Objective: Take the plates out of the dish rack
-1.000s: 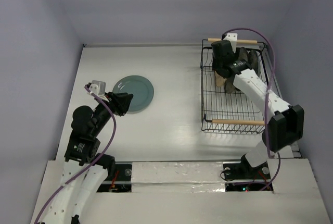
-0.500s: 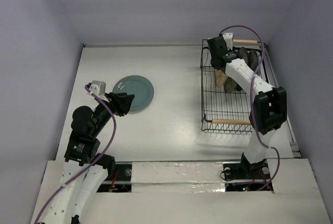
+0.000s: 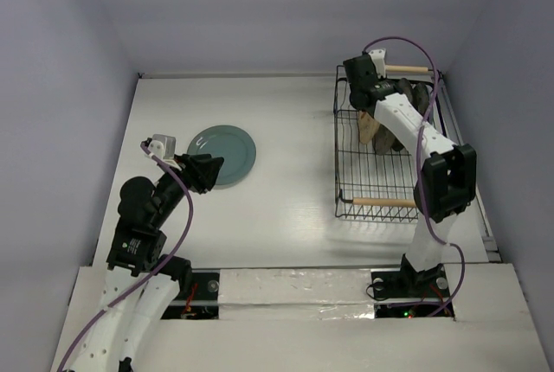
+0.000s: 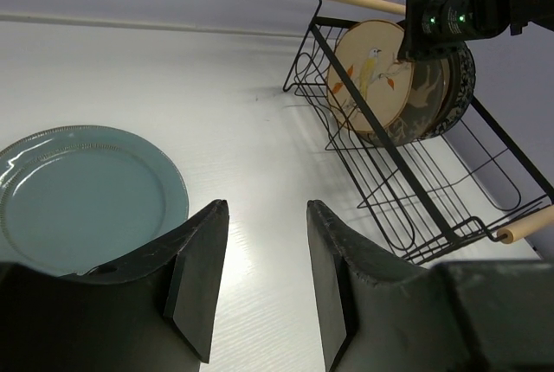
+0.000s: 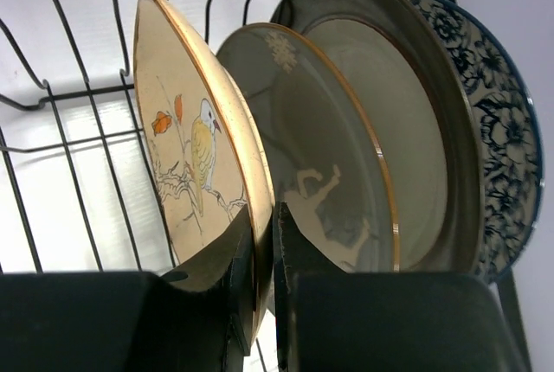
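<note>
- The teal plate point(image 3: 227, 151) lies flat on the white table point(image 3: 294, 121), well apart from the dish rack point(image 3: 389, 203).
- The left pincer point(image 4: 264, 216) hovers at the teal plate's edge, jaws apart and empty.
- The right pincer point(image 5: 264, 234), hemmed in by rack wires near the far wooden handle point(image 3: 411, 69), is clamped on the rim of the tan plate point(image 5: 186, 156).
- Four plates stand on edge at the rack's far end: the tan one, a grey gold-rimmed plate, then the dark-rimmed plate point(image 5: 407, 130), then the blue floral plate point(image 5: 511, 147).

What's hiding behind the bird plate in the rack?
Behind the bird plate stands a grey gold-rimmed plate, then a dark-rimmed plate, then a blue-flowered plate. Each covers part of the one behind it.
</note>
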Robot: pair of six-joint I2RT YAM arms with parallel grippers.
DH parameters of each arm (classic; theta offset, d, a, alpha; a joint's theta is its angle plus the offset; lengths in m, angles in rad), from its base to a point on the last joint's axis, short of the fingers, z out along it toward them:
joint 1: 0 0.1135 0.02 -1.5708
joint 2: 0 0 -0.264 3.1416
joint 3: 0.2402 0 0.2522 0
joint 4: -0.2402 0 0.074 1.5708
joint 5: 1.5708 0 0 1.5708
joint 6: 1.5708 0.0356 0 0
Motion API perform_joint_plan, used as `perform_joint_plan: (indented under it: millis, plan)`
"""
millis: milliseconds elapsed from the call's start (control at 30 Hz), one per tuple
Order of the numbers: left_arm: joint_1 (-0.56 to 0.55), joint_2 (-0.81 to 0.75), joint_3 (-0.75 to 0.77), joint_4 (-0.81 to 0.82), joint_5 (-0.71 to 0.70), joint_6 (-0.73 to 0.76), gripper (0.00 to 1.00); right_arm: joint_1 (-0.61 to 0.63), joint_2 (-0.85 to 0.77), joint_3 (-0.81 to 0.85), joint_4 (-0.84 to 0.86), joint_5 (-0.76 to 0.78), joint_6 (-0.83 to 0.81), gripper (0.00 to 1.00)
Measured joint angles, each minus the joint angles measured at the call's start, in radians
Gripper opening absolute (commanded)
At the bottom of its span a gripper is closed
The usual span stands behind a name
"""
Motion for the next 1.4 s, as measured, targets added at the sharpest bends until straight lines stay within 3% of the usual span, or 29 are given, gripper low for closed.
perform_joint_plan:
  millis: [433,733,867,967,1100,1200,1400]
  plan:
    - [0.000,0.000,0.000,0.000,0.001,0.000,0.39,0.000,-0.101,0.064,-0.121,0.009,-0.018,0.00]
    - [0.000,0.000,0.000,0.000,0.002,0.000,0.39,0.002,-0.530,-0.108,-0.075,-0.068,0.072,0.00]
    - [0.000,0.000,0.000,0.000,0.001,0.000,0.39,0.001,-0.730,-0.195,0.019,-0.224,0.133,0.00]
    - [0.000,0.000,0.000,0.000,0.001,0.000,0.39,0.003,-0.780,-0.259,0.127,-0.390,0.208,0.00]
    - [0.008,-0.001,0.000,0.000,-0.006,0.000,0.39,0.054,-0.706,-0.348,0.356,-0.653,0.357,0.00]
    - [0.012,-0.008,0.000,0.000,-0.016,0.000,0.38,0.154,-0.523,-0.362,0.503,-0.773,0.463,0.00]
    - [0.013,-0.020,0.000,0.000,-0.036,0.000,0.38,0.356,-0.156,-0.285,0.569,-0.826,0.575,0.00]
